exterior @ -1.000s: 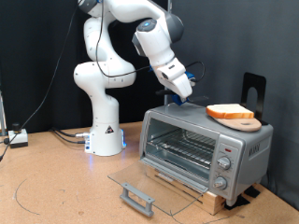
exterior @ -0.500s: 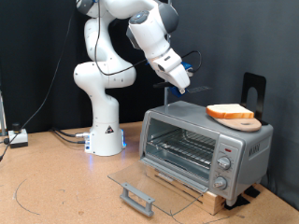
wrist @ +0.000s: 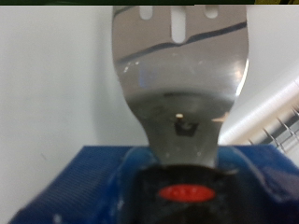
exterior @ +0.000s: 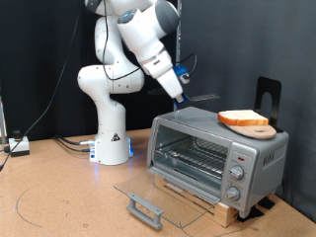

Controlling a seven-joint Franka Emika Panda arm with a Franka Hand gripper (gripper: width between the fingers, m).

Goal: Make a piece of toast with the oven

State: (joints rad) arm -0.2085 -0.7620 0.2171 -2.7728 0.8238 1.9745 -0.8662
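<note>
I have the oven (exterior: 217,156) standing with its glass door dropped open, and the piece of toast (exterior: 242,118) sits on the round board (exterior: 255,127) on its roof. My gripper (exterior: 179,92) clamps a slotted spatula (wrist: 180,70). It has lifted back toward the exterior view's left, so the blade must next come down level beneath the toast.

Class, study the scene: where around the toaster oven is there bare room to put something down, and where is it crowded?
Free: the oven roof beside the wooden board, the rack inside, and the table in front of the open door. Crowded: the roof's right end, where the toast sits. The tool holds a spatula above.
</note>
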